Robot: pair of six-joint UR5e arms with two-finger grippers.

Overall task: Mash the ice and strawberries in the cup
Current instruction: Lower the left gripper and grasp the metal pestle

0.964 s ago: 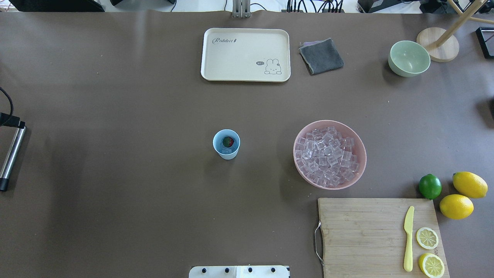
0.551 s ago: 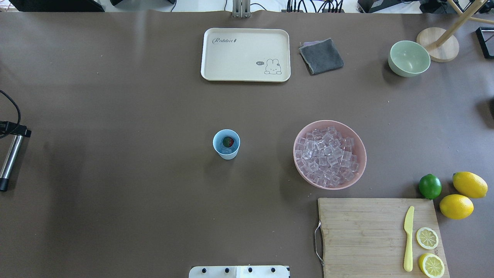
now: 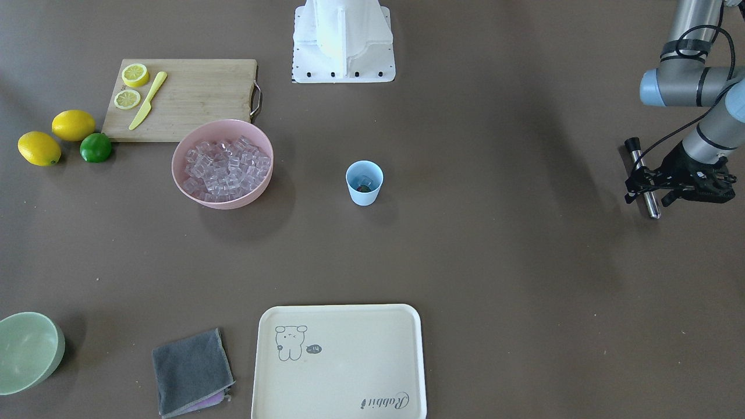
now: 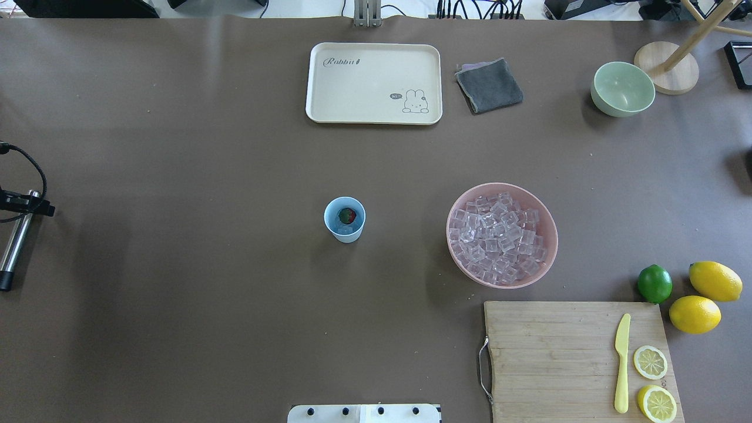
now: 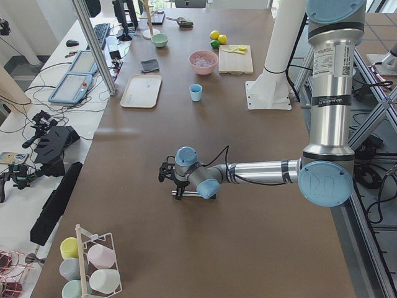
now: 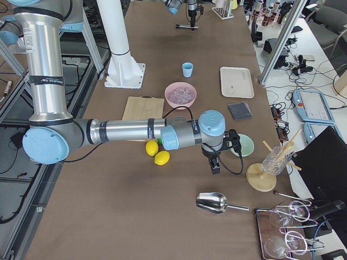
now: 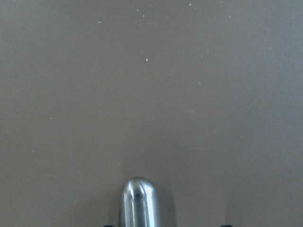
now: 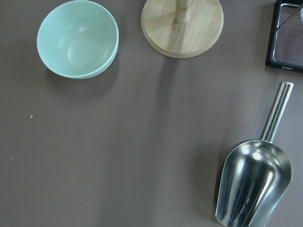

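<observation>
The light blue cup stands mid-table with the red strawberry and a few ice cubes inside it. Most of the ice fills the pink bowl to its right. My left gripper is at the table's far left, open, with its jaws either side of the upper end of a steel rod that lies flat. The left wrist view shows the rod's rounded tip. My right gripper shows only in the exterior right view, near the pale green bowl. I cannot tell whether it is open or shut.
A cream tray and a grey cloth lie at the far side. A cutting board with a yellow knife and lemon halves, a lime and two lemons sit front right. A metal scoop lies near a wooden stand.
My left gripper has moved a little inward and down along the steel rod. The rod, the cup and the bowl have not moved.
</observation>
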